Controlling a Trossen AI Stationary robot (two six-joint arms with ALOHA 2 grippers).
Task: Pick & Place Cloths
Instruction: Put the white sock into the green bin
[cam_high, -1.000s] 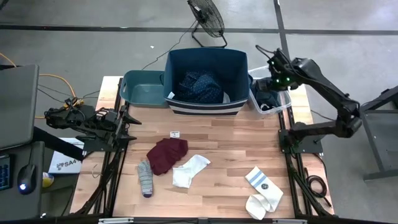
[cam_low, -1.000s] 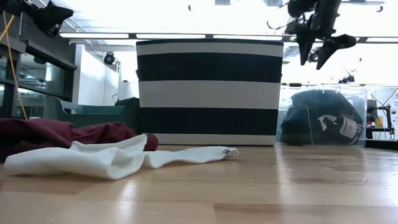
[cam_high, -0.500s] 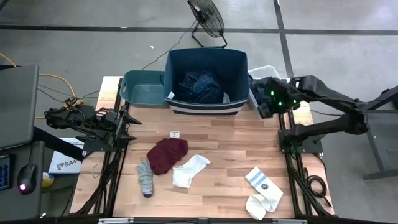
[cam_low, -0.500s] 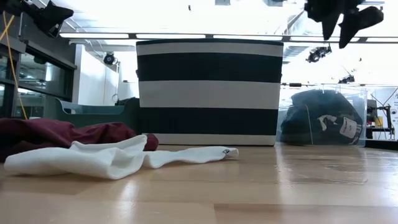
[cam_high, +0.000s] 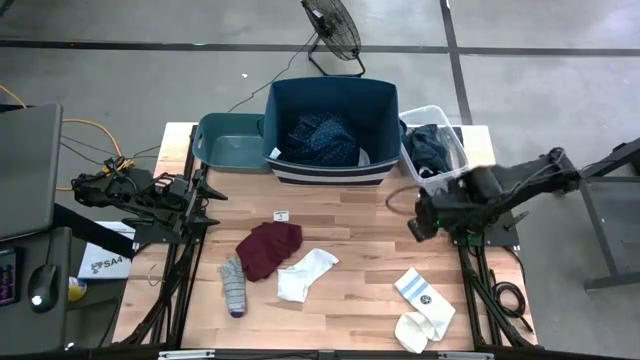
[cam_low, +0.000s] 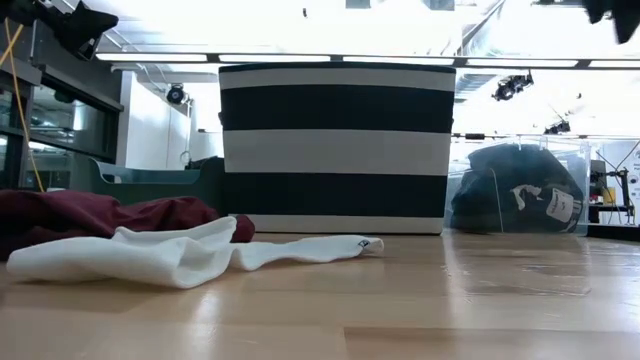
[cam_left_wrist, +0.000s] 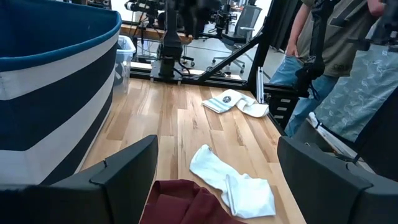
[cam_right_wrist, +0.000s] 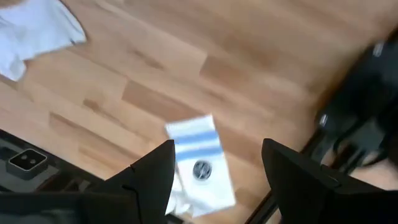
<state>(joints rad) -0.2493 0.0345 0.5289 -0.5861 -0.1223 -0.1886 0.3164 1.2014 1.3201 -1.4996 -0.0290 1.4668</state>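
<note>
- Striped navy bin (cam_high: 332, 125) at the table's back, holding the navy dotted cloth (cam_high: 325, 140); the clear bin (cam_high: 433, 150) beside it holds the black cloth (cam_low: 515, 190) with white tags, whose print is too small to read.
- Loose on the table (cam_high: 370, 250): maroon cloth (cam_high: 268, 248), white sock (cam_high: 305, 273), grey sock (cam_high: 232, 284), and the blue-striped white socks (cam_high: 422, 305) near the front right.
- Right gripper (cam_high: 417, 217) hangs over bare wood, jaws spread and empty, the striped socks showing between them in its wrist view.
- Left gripper (cam_high: 208, 196) waits at the left edge, jaws spread.
- Risk: pinching only one sock's top layer, so its partner stays behind or drops short of a bin.
- The sock's round emblem (cam_right_wrist: 200, 169) is unreadable.
</note>
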